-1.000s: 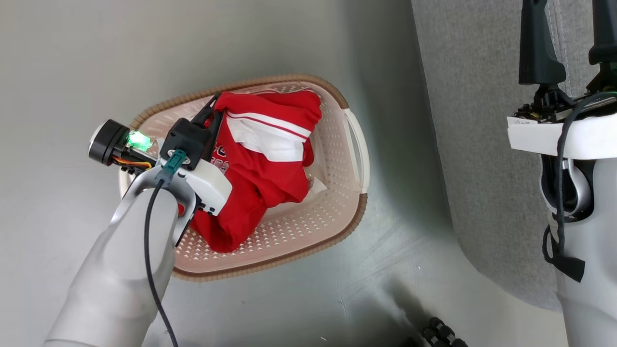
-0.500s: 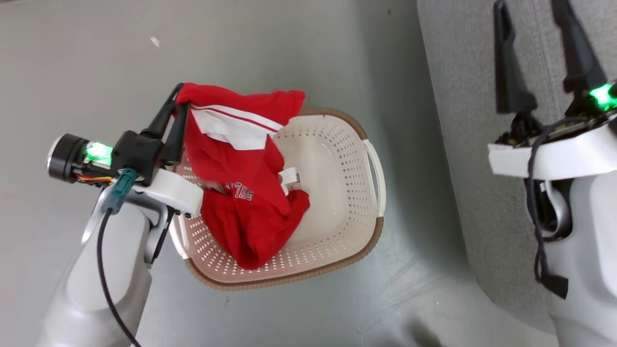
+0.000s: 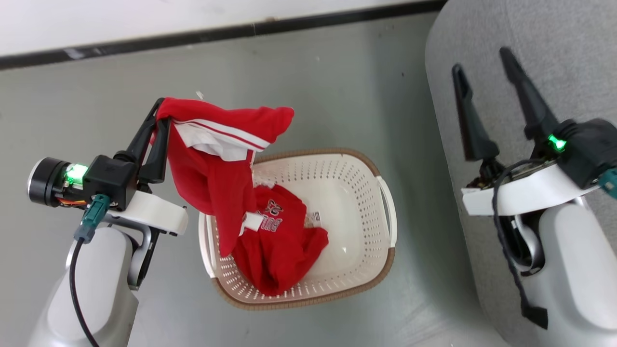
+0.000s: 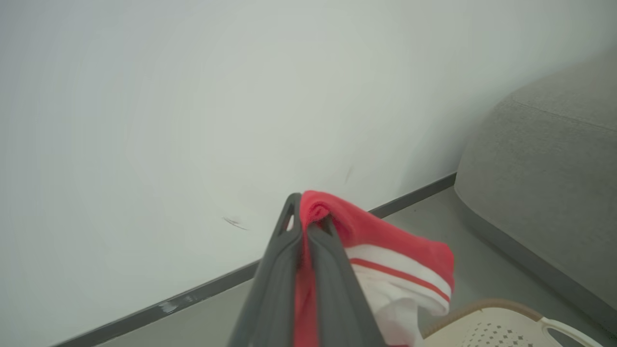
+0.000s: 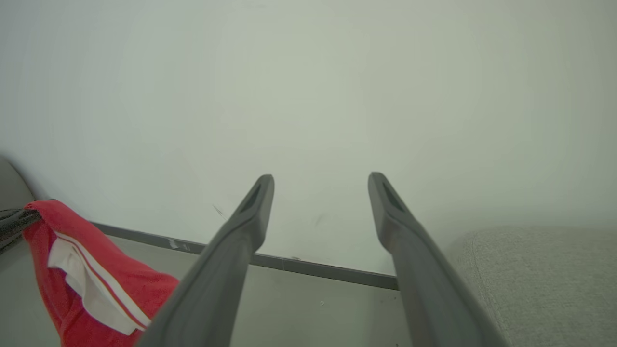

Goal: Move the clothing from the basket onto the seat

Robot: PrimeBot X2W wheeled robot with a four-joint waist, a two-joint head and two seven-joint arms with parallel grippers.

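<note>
My left gripper [image 3: 159, 113] is shut on a red garment with white stripe trim [image 3: 212, 159], holding it up above the left rim of the cream basket [image 3: 337, 164]. The cloth hangs down into the basket. A second red garment with lettering [image 3: 284, 246] lies in the basket bottom. In the left wrist view the closed fingers [image 4: 308, 231] pinch the red cloth [image 4: 385, 241]. My right gripper [image 3: 482, 60] stands open over the grey seat [image 3: 554, 48] at the right, nothing between its fingers [image 5: 255, 202]. The held garment [image 5: 91, 274] also shows in the right wrist view.
The basket stands on a grey floor [image 3: 313, 86] beside the seat's rounded edge. A white wall with a dark baseboard [image 3: 217, 31] runs along the far side.
The left gripper has lifted the striped garment up out of the basket, leaving the lettered one inside. The head camera has shifted, bringing the wall and baseboard into view.
</note>
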